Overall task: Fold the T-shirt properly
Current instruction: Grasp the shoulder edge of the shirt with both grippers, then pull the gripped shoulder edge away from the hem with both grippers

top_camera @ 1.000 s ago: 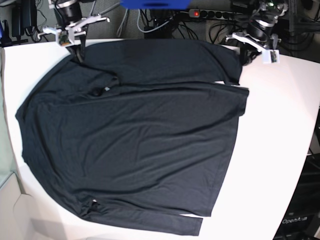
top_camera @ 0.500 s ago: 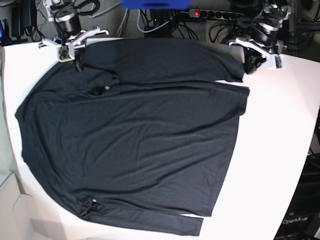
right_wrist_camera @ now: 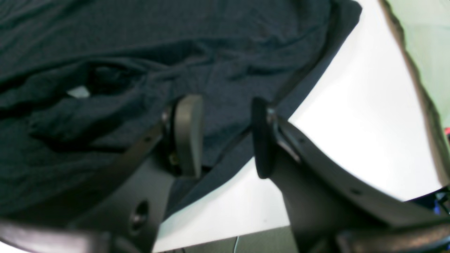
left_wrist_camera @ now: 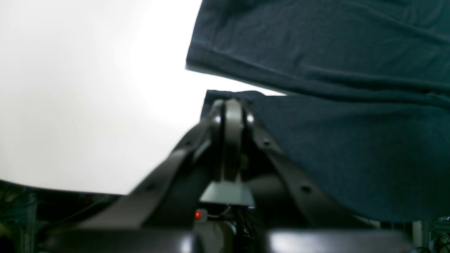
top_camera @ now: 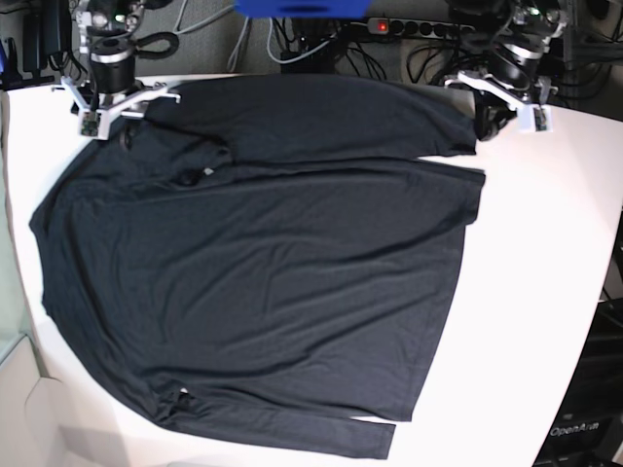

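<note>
Folding is barely begun: the T-shirt [top_camera: 263,272] lies spread across the white table [top_camera: 545,272], one sleeve folded over its top edge. Right gripper [right_wrist_camera: 225,140] hovers parted, empty; left gripper [left_wrist_camera: 230,105] seems pinched on the sleeve cuff.

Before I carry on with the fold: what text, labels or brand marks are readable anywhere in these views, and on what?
"OpenArm": white lettering, end cut off, on the dark stand at the base view's lower right corner.
Small pale tag inside the collar of the black long-sleeved T-shirt: too blurred to read.
Nothing else legible; both wrist views show no text.
</note>
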